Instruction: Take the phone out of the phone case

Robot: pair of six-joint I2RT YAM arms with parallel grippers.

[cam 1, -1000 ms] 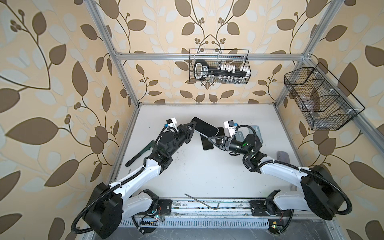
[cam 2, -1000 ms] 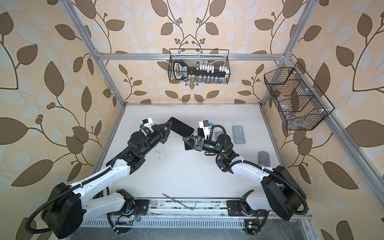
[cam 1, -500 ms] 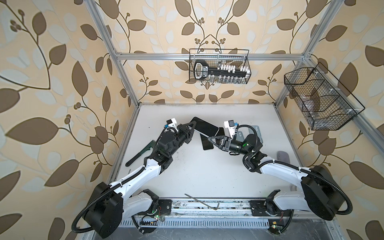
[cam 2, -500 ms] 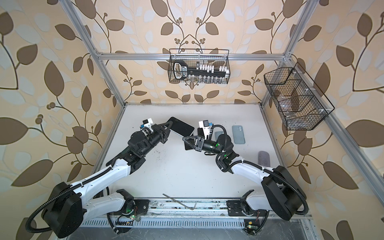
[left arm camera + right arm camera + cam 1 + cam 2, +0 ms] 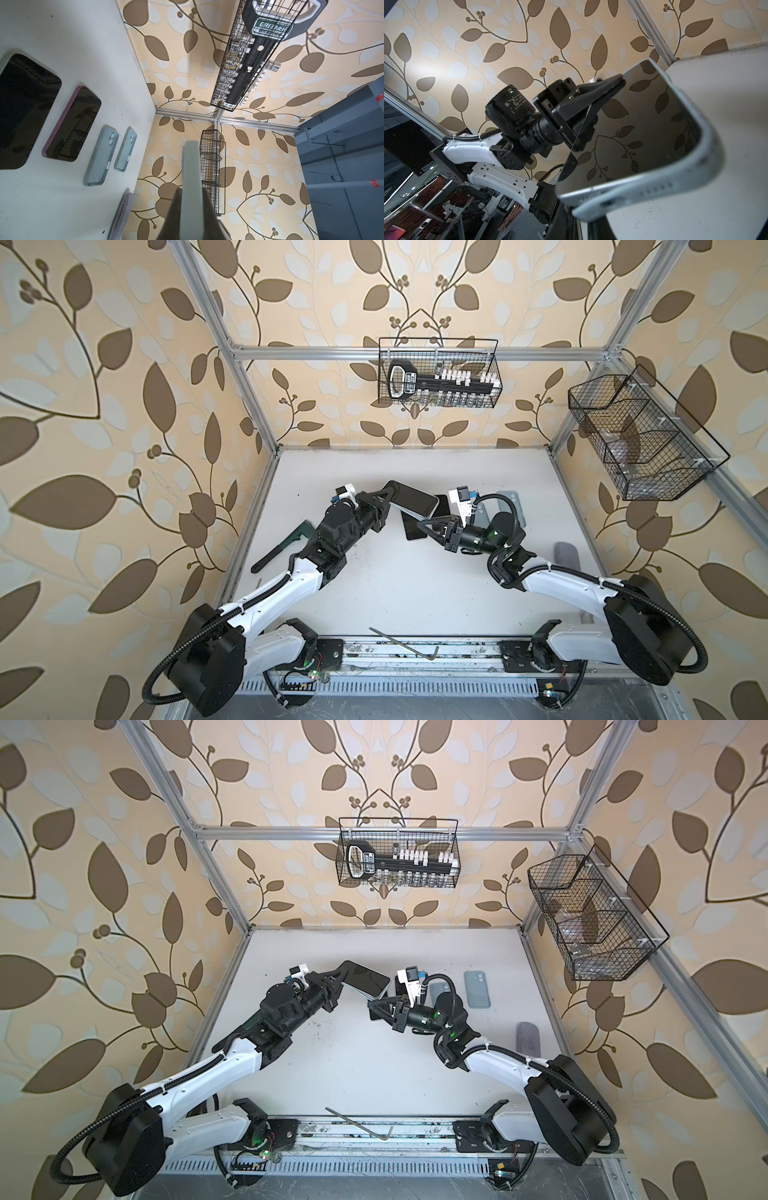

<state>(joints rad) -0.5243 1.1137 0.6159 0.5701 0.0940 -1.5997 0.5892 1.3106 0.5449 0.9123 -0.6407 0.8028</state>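
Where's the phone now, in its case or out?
Mostly in. The case wraps the phone along one side and end; only one corner is peeled off. The left gripper clamps the far end.

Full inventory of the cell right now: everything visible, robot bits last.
cased phone: 1, black screen in pale blue-grey case, lifted off the table, mid-back
pale-edged phone: 1, black screen, flat on the table
pink-edged phone: 1, black screen, flat beside it
phone cases: 2, pale blue, side by side past the phones
oblong item: 1, grey, table's right edge
hand tool: 1, dark green, table's left edge
hex key: 1, metal, front rail
wire baskets: 2, black, back wall and right wall
socket set: 1, black and white, in the back-wall basket
table: 1, white
left gripper: 1, black, shut on the cased phone's corner
right gripper: 1, black, shut, tips by its free end; contact unclear
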